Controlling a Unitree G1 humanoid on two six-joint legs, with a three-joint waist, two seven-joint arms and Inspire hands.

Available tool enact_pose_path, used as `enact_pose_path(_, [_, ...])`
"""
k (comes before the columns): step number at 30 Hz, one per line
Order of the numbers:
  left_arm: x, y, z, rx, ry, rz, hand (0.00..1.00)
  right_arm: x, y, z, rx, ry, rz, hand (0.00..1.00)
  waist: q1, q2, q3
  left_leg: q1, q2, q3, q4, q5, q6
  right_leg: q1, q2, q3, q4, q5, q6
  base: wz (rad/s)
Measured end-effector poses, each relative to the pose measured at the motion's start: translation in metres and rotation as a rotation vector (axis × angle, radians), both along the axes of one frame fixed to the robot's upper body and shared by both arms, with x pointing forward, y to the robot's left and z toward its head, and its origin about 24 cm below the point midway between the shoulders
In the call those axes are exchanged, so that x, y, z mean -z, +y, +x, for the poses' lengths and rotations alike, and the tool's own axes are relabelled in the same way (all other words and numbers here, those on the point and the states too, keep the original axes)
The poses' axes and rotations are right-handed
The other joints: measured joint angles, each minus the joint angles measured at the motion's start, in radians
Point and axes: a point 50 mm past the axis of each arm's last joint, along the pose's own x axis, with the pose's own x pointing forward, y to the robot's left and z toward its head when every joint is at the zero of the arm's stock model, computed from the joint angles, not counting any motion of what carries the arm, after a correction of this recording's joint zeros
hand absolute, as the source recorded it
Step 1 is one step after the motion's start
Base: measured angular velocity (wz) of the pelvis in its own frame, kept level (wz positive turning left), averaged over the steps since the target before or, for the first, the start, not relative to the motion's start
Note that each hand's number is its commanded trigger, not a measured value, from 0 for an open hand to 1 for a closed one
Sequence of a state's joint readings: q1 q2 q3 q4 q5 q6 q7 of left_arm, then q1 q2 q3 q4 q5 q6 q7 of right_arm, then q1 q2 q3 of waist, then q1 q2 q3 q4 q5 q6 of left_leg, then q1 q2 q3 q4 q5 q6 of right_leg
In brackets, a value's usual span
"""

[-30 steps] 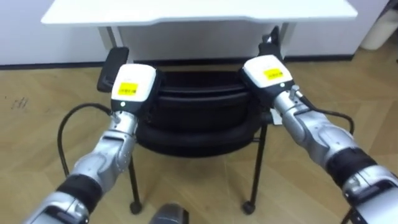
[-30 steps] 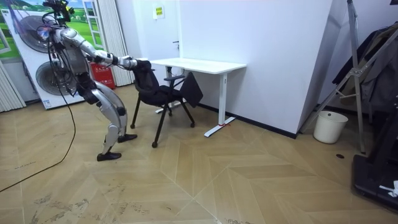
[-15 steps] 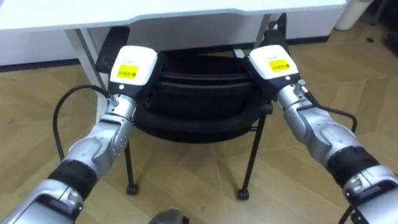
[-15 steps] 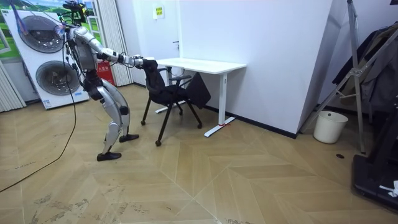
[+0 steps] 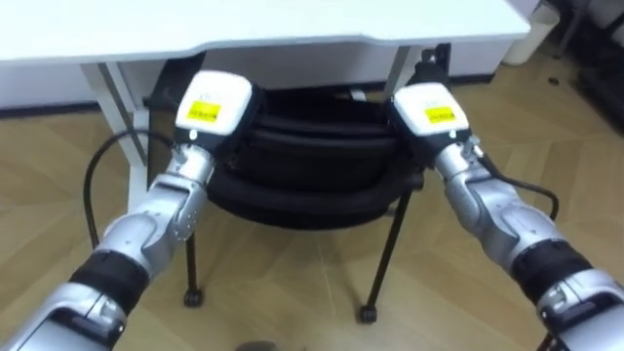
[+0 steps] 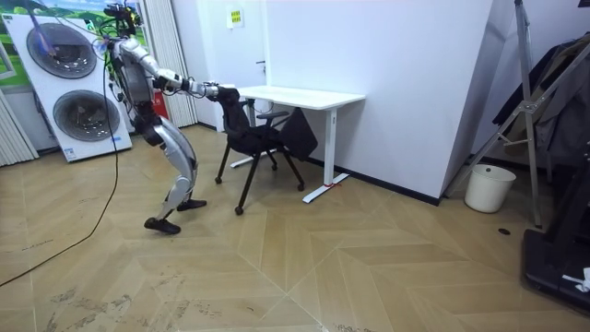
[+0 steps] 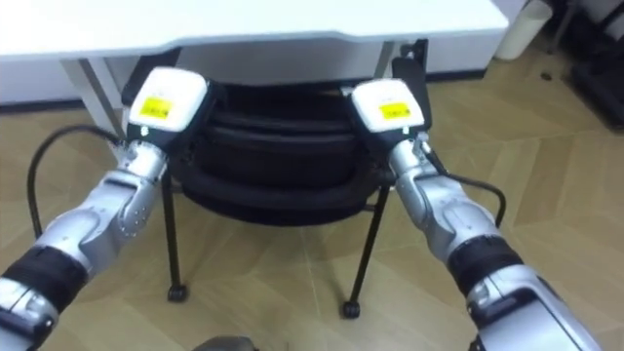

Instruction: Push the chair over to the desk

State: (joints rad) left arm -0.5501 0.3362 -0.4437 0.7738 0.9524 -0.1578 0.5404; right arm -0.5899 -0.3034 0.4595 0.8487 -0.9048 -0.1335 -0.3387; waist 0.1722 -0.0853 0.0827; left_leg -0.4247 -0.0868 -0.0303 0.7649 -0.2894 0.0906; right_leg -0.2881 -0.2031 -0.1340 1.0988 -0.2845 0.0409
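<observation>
Black mesh on thin metal legs, the chair (image 5: 312, 200) sits at the centre of the left eye view, its seat partly beneath the white desk (image 5: 253, 24) that runs across the top of the frame. We judge it light and stiff, and ready to roll on its small castors (image 5: 367, 314). It may therefore swing if pushed unevenly, and the top of the backrest (image 5: 312, 136) near both ends is the sensible hold.

Our left hand (image 5: 213, 109) lies there at upper left of centre, and our right hand (image 5: 427, 109) at upper right. Their fingers are hidden beyond the backrest, so we cannot tell whether they grip or merely press.

Compared with a second ago, the chair stands further under the desk. In the room view we have stepped after it, away from the washing machines (image 6: 60, 92) at the left.
</observation>
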Motion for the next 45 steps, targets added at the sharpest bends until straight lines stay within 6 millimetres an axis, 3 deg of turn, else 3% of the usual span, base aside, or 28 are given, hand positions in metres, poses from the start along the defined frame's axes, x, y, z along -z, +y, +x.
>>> enact_pose_path(1, [-0.001, 0.001, 0.000, -0.001, -0.008, 0.000, 1.00, -0.002, 0.000, 0.001, -0.001, -0.010, 0.000, 1.00, 0.003, 0.006, 0.0029, -0.001, -0.007, -0.022, -0.001, 0.000, -0.002, -0.005, 0.010, 0.003, -0.002, 0.000, -0.002, -0.30])
enact_pose_path(2, [-0.003, 0.006, 0.001, -0.012, -0.027, -0.008, 1.00, -0.007, 0.004, 0.004, -0.012, -0.029, -0.001, 1.00, 0.006, 0.022, 0.0105, -0.001, -0.025, -0.076, -0.002, 0.002, -0.006, -0.017, 0.042, 0.011, -0.023, -0.015, -0.002, -0.49])
enact_pose_path(4, [-0.006, 0.013, 0.002, -0.038, -0.051, -0.024, 1.00, -0.015, 0.013, 0.009, -0.027, -0.061, -0.012, 1.00, 0.023, 0.040, 0.0128, 0.001, -0.041, -0.182, -0.025, 0.015, -0.033, -0.066, 0.118, -0.011, -0.112, -0.068, -0.022, -0.34])
enact_pose_path(5, [-0.006, 0.015, 0.002, -0.041, -0.055, -0.021, 1.00, -0.016, 0.014, 0.010, -0.030, -0.064, -0.016, 1.00, 0.020, 0.043, 0.0128, 0.006, -0.050, -0.219, -0.034, 0.021, -0.042, -0.072, 0.140, -0.015, -0.153, -0.073, -0.023, 0.18])
enact_pose_path(6, [-0.006, 0.018, 0.002, -0.046, -0.063, -0.017, 1.00, -0.017, 0.017, 0.011, -0.035, -0.067, -0.021, 1.00, 0.015, 0.043, 0.0128, 0.015, -0.062, -0.280, -0.051, 0.033, -0.057, -0.081, 0.179, -0.003, -0.263, -0.077, -0.026, 0.38])
enact_pose_path(8, [-0.006, 0.019, 0.003, -0.051, -0.073, -0.012, 1.00, -0.017, 0.019, 0.011, -0.035, -0.070, -0.015, 1.00, -0.001, 0.026, 0.0110, 0.017, -0.079, -0.332, -0.049, 0.029, -0.085, -0.085, 0.195, 0.040, -0.422, -0.064, -0.037, 0.68])
enact_pose_path(9, [-0.006, 0.018, 0.004, -0.054, -0.073, -0.013, 1.00, -0.016, 0.020, 0.011, -0.033, -0.069, -0.010, 1.00, -0.003, 0.019, 0.0088, 0.006, -0.084, -0.333, -0.020, 0.018, -0.106, -0.078, 0.186, 0.011, -0.401, -0.048, -0.067, 0.63])
enact_pose_path(10, [-0.005, 0.018, 0.004, -0.055, -0.073, -0.016, 1.00, -0.016, 0.021, 0.011, -0.033, -0.067, -0.008, 1.00, -0.003, 0.018, 0.0080, 0.000, -0.076, -0.316, -0.003, 0.010, -0.111, -0.074, 0.177, -0.014, -0.391, -0.042, -0.085, 0.48])
enact_pose_path(12, [-0.007, 0.011, 0.005, -0.050, -0.080, -0.024, 1.00, -0.016, 0.017, 0.011, -0.019, -0.065, -0.002, 1.00, -0.016, 0.019, 0.0080, -0.020, -0.018, -0.220, 0.029, -0.006, -0.106, -0.058, 0.167, -0.096, -0.367, -0.066, -0.124, 0.57])
enact_pose_path(14, [-0.009, 0.009, 0.007, -0.056, -0.087, -0.028, 1.00, -0.020, 0.016, 0.014, -0.016, -0.072, -0.004, 1.00, -0.012, 0.018, 0.0084, -0.021, 0.012, -0.178, 0.023, -0.006, -0.109, -0.059, 0.172, -0.112, -0.369, -0.071, -0.145, 0.29])
enact_pose_path(19, [-0.010, 0.009, 0.007, -0.066, -0.088, -0.043, 1.00, -0.026, 0.017, 0.018, -0.024, -0.089, -0.020, 1.00, -0.003, 0.007, 0.0099, -0.013, 0.023, -0.163, -0.024, 0.006, -0.130, -0.059, 0.168, -0.129, -0.368, -0.085, -0.186, 0.10])
enact_pose_path(22, [-0.011, 0.008, 0.008, -0.064, -0.085, -0.042, 1.00, -0.027, 0.017, 0.018, -0.023, -0.089, -0.024, 1.00, -0.009, 0.002, 0.0124, -0.004, 0.025, -0.164, -0.037, 0.009, -0.135, -0.044, 0.165, -0.146, -0.373, -0.096, -0.197, 0.20])
enact_pose_path(28, [-0.011, 0.006, 0.008, -0.068, -0.084, -0.041, 1.00, -0.028, 0.017, 0.019, -0.021, -0.094, -0.028, 1.00, -0.014, 0.003, 0.0139, 0.000, 0.031, -0.163, -0.037, 0.009, -0.136, -0.023, 0.166, -0.173, -0.385, -0.107, -0.209, 0.16])
enact_pose_path(31, [-0.012, 0.005, 0.009, -0.069, -0.083, -0.044, 1.00, -0.030, 0.016, 0.020, -0.022, -0.100, -0.033, 1.00, -0.024, 0.006, 0.0162, -0.002, 0.045, -0.116, -0.036, 0.010, -0.135, -0.014, 0.160, -0.191, -0.383, -0.119, -0.214, 0.22])
enact_pose_path(33, [-0.012, 0.001, 0.009, -0.071, -0.080, -0.049, 1.00, -0.032, 0.012, 0.020, -0.023, -0.101, -0.040, 1.00, -0.043, 0.007, 0.0174, -0.004, 0.049, -0.087, -0.020, 0.010, -0.135, -0.009, 0.133, -0.219, -0.364, -0.139, -0.215, 0.39])
enact_pose_path(34, [-0.011, 0.000, 0.009, -0.072, -0.080, -0.053, 1.00, -0.032, 0.011, 0.021, -0.021, -0.102, -0.044, 1.00, -0.049, 0.009, 0.0186, -0.006, 0.059, -0.068, -0.010, 0.008, -0.132, -0.006, 0.127, -0.228, -0.359, -0.144, -0.216, 0.35])
enact_pose_path(36, [-0.009, -0.005, 0.009, -0.068, -0.072, -0.065, 1.00, -0.032, 0.005, 0.020, -0.022, -0.095, -0.055, 1.00, -0.071, 0.030, 0.0325, -0.010, 0.109, 0.012, 0.060, -0.006, -0.112, 0.031, 0.115, -0.283, -0.355, -0.161, -0.216, 0.37])
enact_pose_path(37, [-0.009, -0.005, 0.008, -0.068, -0.070, -0.065, 1.00, -0.031, 0.005, 0.019, -0.021, -0.093, -0.054, 1.00, -0.074, 0.032, 0.0332, -0.009, 0.123, 0.025, 0.075, -0.012, -0.105, 0.039, 0.112, -0.292, -0.357, -0.166, -0.214, 0.40])
enact_pose_path(39, [-0.009, -0.006, 0.008, -0.069, -0.074, -0.064, 1.00, -0.031, 0.003, 0.019, -0.017, -0.093, -0.052, 1.00, -0.122, 0.030, 0.0321, 0.002, 0.174, 0.047, 0.070, -0.018, -0.109, 0.064, 0.079, -0.347, -0.356, -0.177, -0.201, 0.62])
enact_pose_path(40, [-0.009, -0.007, 0.009, -0.068, -0.075, -0.065, 1.00, -0.031, 0.002, 0.019, -0.015, -0.095, -0.054, 1.00, -0.131, 0.030, 0.0317, 0.009, 0.183, 0.054, 0.054, -0.019, -0.114, 0.062, 0.071, -0.351, -0.352, -0.177, -0.197, 0.57])
enact_pose_path(41, [-0.009, -0.010, 0.009, -0.070, -0.078, -0.071, 1.00, -0.032, 0.000, 0.020, -0.012, -0.101, -0.057, 1.00, -0.143, 0.031, 0.0310, 0.022, 0.178, 0.066, 0.013, -0.023, -0.129, 0.059, 0.058, -0.352, -0.347, -0.178, -0.187, 0.29])
enact_pose_path(42, [-0.010, -0.013, 0.009, -0.066, -0.077, -0.075, 1.00, -0.033, -0.002, 0.020, -0.007, -0.104, -0.060, 1.00, -0.144, 0.031, 0.0309, 0.029, 0.174, 0.082, -0.011, -0.022, -0.129, 0.058, 0.050, -0.350, -0.347, -0.177, -0.178, 0.19])
enact_pose_path(45, [-0.010, -0.013, 0.009, -0.065, -0.077, -0.072, 1.00, -0.033, -0.003, 0.019, -0.006, -0.108, -0.060, 1.00, -0.145, 0.030, 0.0302, 0.032, 0.156, 0.068, -0.012, -0.022, -0.129, 0.056, 0.046, -0.337, -0.345, -0.180, -0.164, 0.04])
